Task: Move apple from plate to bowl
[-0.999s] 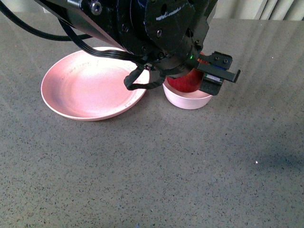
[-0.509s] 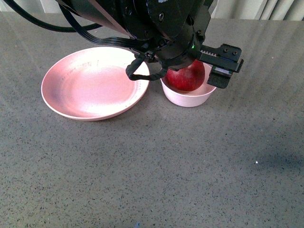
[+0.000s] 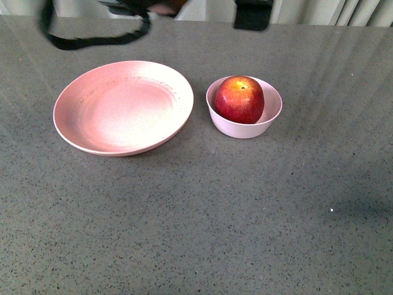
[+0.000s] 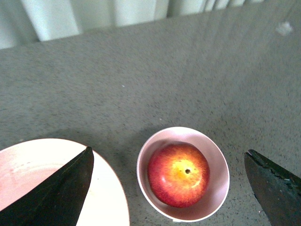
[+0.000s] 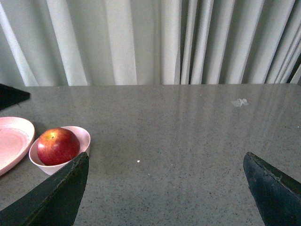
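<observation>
The dark red apple (image 3: 239, 99) sits in the small pale bowl (image 3: 244, 128), stem dimple up. The wide pink plate (image 3: 123, 106) lies empty just left of the bowl. In the left wrist view the apple (image 4: 178, 174) and the bowl (image 4: 217, 194) lie below my left gripper (image 4: 175, 188), which is open, empty and raised above them, with the plate (image 4: 103, 202) at its side. My right gripper (image 5: 164, 193) is open and empty over bare table, with the apple (image 5: 58, 145), bowl (image 5: 83, 136) and plate (image 5: 11, 136) off to its side.
The grey speckled table (image 3: 202, 221) stretches toward the near edge. White curtains (image 5: 155, 42) hang behind the table's far edge. Dark parts of the left arm (image 3: 252, 15) and a cable loop (image 3: 92, 40) show at the top of the front view.
The left arm has lifted up and away from the bowl, leaving the apple in it. The apple and bowl are now uncovered in the front view.
</observation>
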You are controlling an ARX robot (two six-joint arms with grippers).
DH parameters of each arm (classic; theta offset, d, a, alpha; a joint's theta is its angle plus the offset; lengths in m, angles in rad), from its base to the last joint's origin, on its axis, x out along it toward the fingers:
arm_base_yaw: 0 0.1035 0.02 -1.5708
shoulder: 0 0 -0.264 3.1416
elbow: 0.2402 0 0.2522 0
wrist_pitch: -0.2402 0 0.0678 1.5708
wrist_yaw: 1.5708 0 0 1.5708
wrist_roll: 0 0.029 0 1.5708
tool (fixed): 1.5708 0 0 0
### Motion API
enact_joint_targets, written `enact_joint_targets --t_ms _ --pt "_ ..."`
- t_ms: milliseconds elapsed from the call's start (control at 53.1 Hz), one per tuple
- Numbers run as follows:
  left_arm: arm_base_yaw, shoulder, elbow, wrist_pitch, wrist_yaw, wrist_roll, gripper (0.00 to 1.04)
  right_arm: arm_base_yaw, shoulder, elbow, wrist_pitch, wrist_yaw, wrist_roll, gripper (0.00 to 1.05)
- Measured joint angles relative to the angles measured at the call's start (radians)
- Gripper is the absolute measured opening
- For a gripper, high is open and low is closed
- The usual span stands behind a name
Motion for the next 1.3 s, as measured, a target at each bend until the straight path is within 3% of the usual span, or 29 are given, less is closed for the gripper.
enact_joint_targets --t_ms 113,188,226,377,546,565,622,641,1300 --pt "0.081 -0.137 -0.128 0.037 0.023 -0.01 0.96 0.0 0.0 0.0 0.0 0.0 0.0 0.96" --pt "0.146 -0.203 -0.295 0.326 -0.217 0.057 0.82 0.0 0.0 0.0 0.0 -0.004 0.0 0.96" --pt "0.191 -0.248 -0.383 0.441 -0.254 0.075 0.75 0.0 0.0 0.0 0.0 -0.002 0.0 0.96" --pt "0.382 -0.441 -0.633 0.626 -0.161 0.103 0.5 0.0 0.0 0.0 0.0 0.0 0.0 0.96" --pt "0.43 -0.532 -0.775 0.628 -0.116 0.109 0.25 0.0 0.0 0.0 0.0 -0.003 0.0 0.96" --pt "0.446 -0.597 -0.821 0.621 -0.095 0.116 0.02 0.0 0.0 0.0 0.0 0.0 0.0 0.96" --pt "0.489 -0.674 -0.869 0.562 -0.016 0.12 0.02 0.0 0.0 0.0 0.0 -0.002 0.0 0.96" --pt "0.549 -0.932 -1.03 0.439 0.004 0.119 0.02 0.0 -0.001 0.0 -0.002 0.003 0.0 0.96" --pt "0.554 -1.436 -1.045 0.02 0.013 0.119 0.02 0.0 -0.002 0.0 -0.002 0.0 0.0 0.96"
